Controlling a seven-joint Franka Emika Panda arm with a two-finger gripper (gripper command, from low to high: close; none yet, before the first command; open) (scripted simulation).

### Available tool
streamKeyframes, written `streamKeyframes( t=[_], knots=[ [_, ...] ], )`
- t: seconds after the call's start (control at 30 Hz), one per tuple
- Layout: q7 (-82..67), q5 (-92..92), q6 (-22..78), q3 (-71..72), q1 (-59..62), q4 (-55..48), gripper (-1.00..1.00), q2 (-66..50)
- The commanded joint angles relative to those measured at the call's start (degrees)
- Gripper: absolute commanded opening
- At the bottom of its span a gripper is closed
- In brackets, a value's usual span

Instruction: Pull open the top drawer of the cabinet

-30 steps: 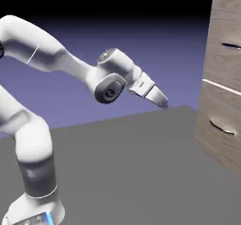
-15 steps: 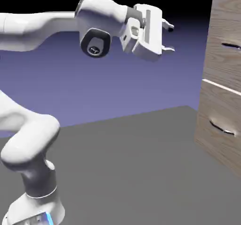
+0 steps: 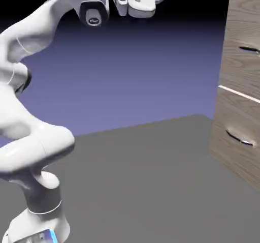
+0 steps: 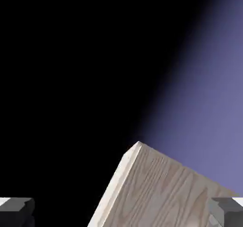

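The claw (image 4: 121, 212) is spread wide, up high and well apart from the cabinet (image 3: 236, 120), on its exterior-view left. The top drawer (image 3: 242, 59) sits closed in the cabinet's upper part.

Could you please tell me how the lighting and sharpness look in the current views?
Exterior view: backdrop fades to black at the top, the arm is bright white with grey shading, and the lower handle glints. Hand view: mostly black, yet wood grain on the cabinet looks crisp.
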State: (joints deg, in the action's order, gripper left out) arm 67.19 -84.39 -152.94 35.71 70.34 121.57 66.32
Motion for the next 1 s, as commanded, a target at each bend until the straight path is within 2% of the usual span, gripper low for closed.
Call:
streamKeyframes(
  t=[0.0, 0.83, 0.97],
  knots=[
    [0.7, -2.5, 0.6, 1.0, 2.1, -1.2, 0.00, 1.0],
    [18.8, -64.1, 16.0, 27.1, 54.0, -30.0, 0.00, 25.6],
    [20.2, -64.7, 14.6, 27.5, 57.1, -34.5, 0.00, 25.4]
  ],
)
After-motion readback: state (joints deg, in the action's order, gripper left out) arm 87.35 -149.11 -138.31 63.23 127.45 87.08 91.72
